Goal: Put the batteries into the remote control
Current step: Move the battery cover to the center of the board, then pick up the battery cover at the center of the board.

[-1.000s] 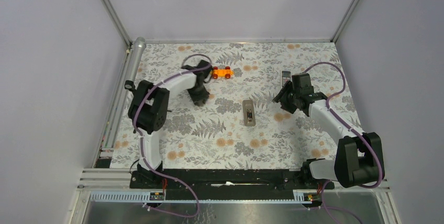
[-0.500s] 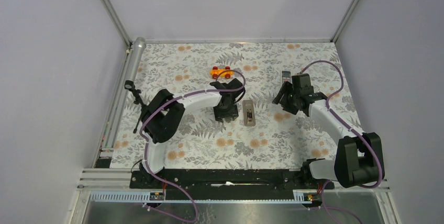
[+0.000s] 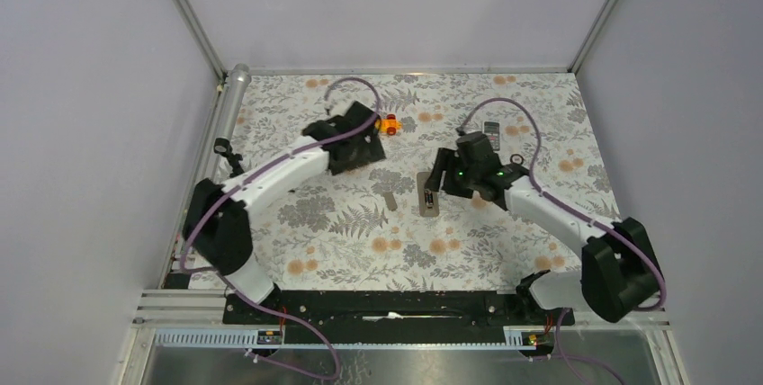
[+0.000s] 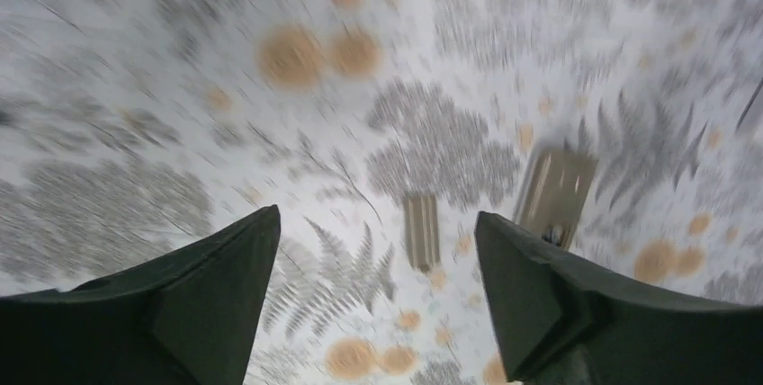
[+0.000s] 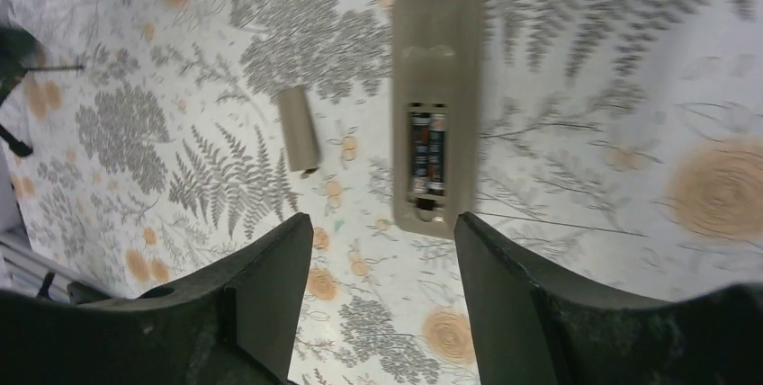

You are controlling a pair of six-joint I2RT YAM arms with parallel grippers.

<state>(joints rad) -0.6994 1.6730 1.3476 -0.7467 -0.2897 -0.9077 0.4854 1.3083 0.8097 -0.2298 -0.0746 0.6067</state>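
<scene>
The remote control (image 5: 436,106) lies on its face on the fern-print mat, grey-brown back up, with its compartment uncovered. Two batteries (image 5: 428,153) sit side by side inside it. A loose grey-brown battery cover (image 5: 299,129) lies just to its left. My right gripper (image 5: 382,223) hovers open above the remote's near end, touching nothing. In the top view the right gripper (image 3: 438,178) overlaps the remote (image 3: 427,204). My left gripper (image 3: 369,155) is open and empty, up and left of the cover (image 3: 389,199). Its blurred wrist view shows the cover (image 4: 421,230) and the remote (image 4: 556,192).
An orange toy car (image 3: 390,124) stands behind the left gripper. A second small remote (image 3: 491,129) and a black ring (image 3: 517,158) lie at the back right. A silver tube (image 3: 236,88) runs along the mat's left edge.
The left arm swung to beside the remote, opened, and pulled back towards the toy car; the cover now lies on the mat. The right gripper moved left over the remote and opened slightly.
</scene>
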